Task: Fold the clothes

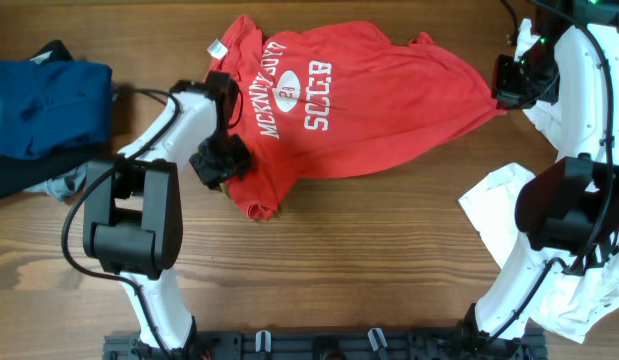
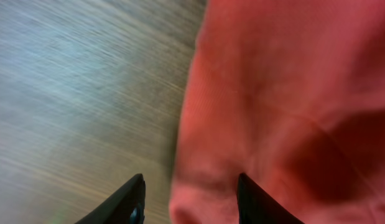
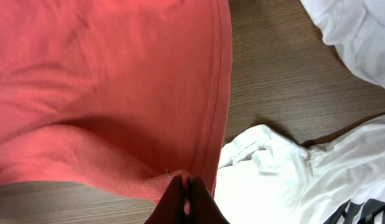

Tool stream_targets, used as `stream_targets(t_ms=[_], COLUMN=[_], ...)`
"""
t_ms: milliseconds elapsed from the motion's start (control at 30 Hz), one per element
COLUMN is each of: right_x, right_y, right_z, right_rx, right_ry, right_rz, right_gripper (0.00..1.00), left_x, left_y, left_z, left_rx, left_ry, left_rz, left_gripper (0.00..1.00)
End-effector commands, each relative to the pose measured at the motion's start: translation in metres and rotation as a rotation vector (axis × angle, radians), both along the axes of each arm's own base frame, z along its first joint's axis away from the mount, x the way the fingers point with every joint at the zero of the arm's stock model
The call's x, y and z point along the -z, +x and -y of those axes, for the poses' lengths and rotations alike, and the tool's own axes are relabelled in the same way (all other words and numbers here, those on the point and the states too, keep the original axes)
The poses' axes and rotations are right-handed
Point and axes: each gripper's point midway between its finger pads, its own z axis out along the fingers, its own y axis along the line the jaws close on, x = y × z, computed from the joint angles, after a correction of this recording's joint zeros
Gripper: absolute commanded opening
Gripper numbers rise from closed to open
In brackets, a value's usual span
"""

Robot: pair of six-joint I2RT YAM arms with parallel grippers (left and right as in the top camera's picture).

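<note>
The red T-shirt (image 1: 369, 110) with white lettering lies spread and rumpled across the back middle of the table, its lettering facing up. My left gripper (image 1: 221, 160) is over the shirt's near left part, by a bunched sleeve. In the left wrist view the left gripper (image 2: 191, 180) has its jaws apart, and a rounded fold of the red T-shirt (image 2: 292, 93) lies between them, against the right finger only. My right gripper (image 1: 509, 85) holds the shirt's far right end, stretched to a point. Close up, the right gripper (image 3: 187, 183) is shut on the hem of the red T-shirt (image 3: 105, 81).
A pile of blue and dark clothes (image 1: 44, 105) sits at the left edge. White T-shirts (image 1: 499, 210) with black lettering lie crumpled at the right beside the right arm's base, and also show as white T-shirts (image 3: 292, 174) under the right wrist. Bare wood runs along the table's front.
</note>
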Motion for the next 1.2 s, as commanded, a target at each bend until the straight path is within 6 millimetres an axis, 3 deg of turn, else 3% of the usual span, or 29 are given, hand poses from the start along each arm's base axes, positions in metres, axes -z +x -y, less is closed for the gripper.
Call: stream_targets(t_ms=[0,133,167,200,233,333,433,467,600,733,800,833,867,900,1000,1067,1167], right_x=[0.003,0.003,0.003,0.003,0.003,0.003,0.003,0.003,-0.008,-0.049,-0.092,-0.115,-0.155,-0.19,-0.289,-0.302,-0.282], right_y=[0.002,0.002,0.002,0.002,0.002,0.002,0.004,0.005,0.009,0.01,0.005,0.001,-0.006,-0.014,-0.038,-0.044,-0.032], right_z=[-0.004,-0.004,-0.004,-0.004,-0.004,-0.004,-0.003,-0.002,0.0,0.002,0.012,0.02,0.033,0.043,0.049,0.047,0.046], right_rx=[-0.019,-0.019,-0.019,-0.019,-0.019,-0.019,-0.001,0.014,0.045,0.066,0.117,0.16,0.218,0.242,0.18,0.166,0.133], right_ry=[0.012,0.012,0.012,0.012,0.012,0.012,0.011,0.011,0.009,-0.008,-0.027,-0.036,-0.056,-0.081,-0.199,-0.216,-0.189], right_rz=[-0.004,-0.004,-0.004,-0.004,-0.003,-0.003,0.005,0.011,0.058,0.185,0.315,0.39,0.521,0.639,0.969,1.01,0.954], right_gripper=[0.04,0.04,0.05,0.04,0.04,0.04,0.04,0.04,0.04,0.04,0.04,0.04,0.04,0.04,0.04,0.04,0.04], left_x=[0.021,0.04,0.041,0.04,0.039,0.023,-0.027,-0.059,-0.128,-0.178,-0.229,-0.264,-0.318,-0.355,-0.419,-0.431,-0.412], left_y=[-0.01,-0.007,-0.007,-0.006,-0.005,-0.001,0.009,0.014,0.014,0.004,0.001,-0.001,-0.006,-0.014,-0.033,-0.035,-0.015], left_z=[0.006,0.015,0.017,0.017,0.017,0.006,-0.03,-0.046,-0.074,-0.078,-0.081,-0.084,-0.093,-0.101,-0.11,-0.11,-0.106], left_rx=[-0.015,-0.02,-0.02,-0.02,0.001,0.026,-0.036,-0.08,-0.15,-0.123,-0.12,-0.124,-0.137,-0.145,-0.165,-0.163,-0.144], left_ry=[-0.042,-0.103,-0.113,-0.114,-0.118,-0.126,-0.101,-0.1,-0.088,-0.077,-0.07,-0.061,-0.036,0.011,0.08,0.082,0.043], left_rz=[0.008,0.062,0.064,0.068,0.074,0.107,0.229,0.323,0.54,0.689,0.834,0.936,1.089,1.198,1.415,1.463,1.392], left_gripper=[0.5,0.48,0.33,0.11,0.04,0.04,0.04,0.04,0.04,0.04,0.04,0.04,0.04,0.04,0.04,0.04,0.04])
